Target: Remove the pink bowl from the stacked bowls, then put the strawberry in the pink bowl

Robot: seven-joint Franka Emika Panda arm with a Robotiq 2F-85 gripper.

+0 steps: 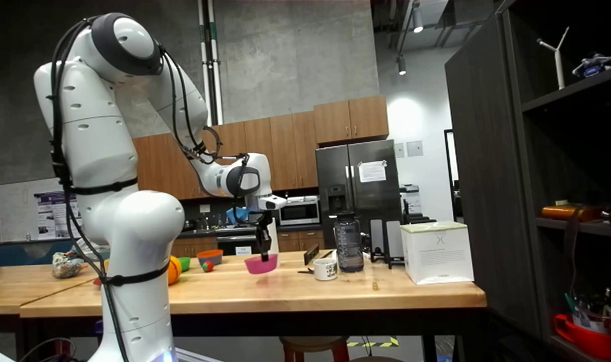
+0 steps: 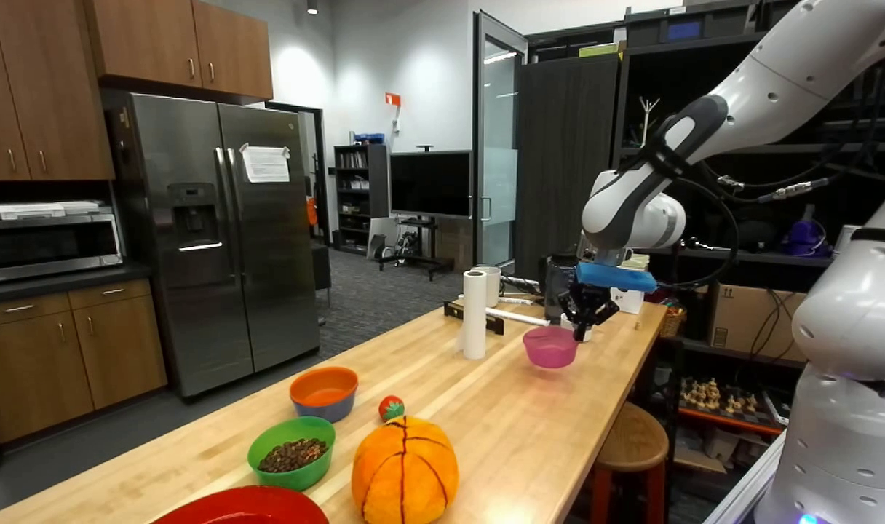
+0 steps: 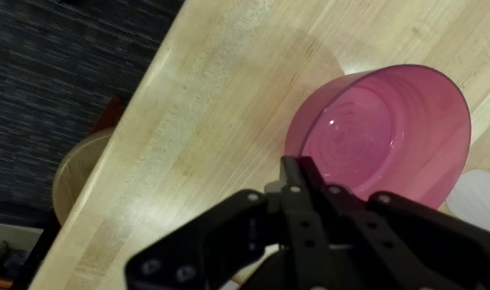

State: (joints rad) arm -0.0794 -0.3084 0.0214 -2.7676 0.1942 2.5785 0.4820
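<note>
The pink bowl (image 1: pixel 260 266) hangs tilted a little above the wooden table in both exterior views (image 2: pixel 550 351). My gripper (image 3: pixel 296 160) is shut on its rim in the wrist view, one finger inside the wall and one outside. The bowl (image 3: pixel 426 121) is empty. The gripper also shows in both exterior views (image 1: pixel 265 258) (image 2: pixel 581 335). The strawberry (image 2: pixel 391 407), red with a green top, lies on the table next to the stacked bowls, an orange one (image 2: pixel 324 386) inside a blue one (image 2: pixel 331 413). The strawberry (image 1: pixel 208 266) is also in an exterior view.
A green bowl (image 2: pixel 297 466) of brown bits, an orange plush ball (image 2: pixel 405 473) and a red dish (image 2: pixel 246 507) stand near the strawberry. A paper roll (image 2: pixel 474 316), white mug (image 1: pixel 325 270), dark bottle (image 1: pixel 349 246) and white box (image 1: pixel 437 256) stand around the pink bowl's end.
</note>
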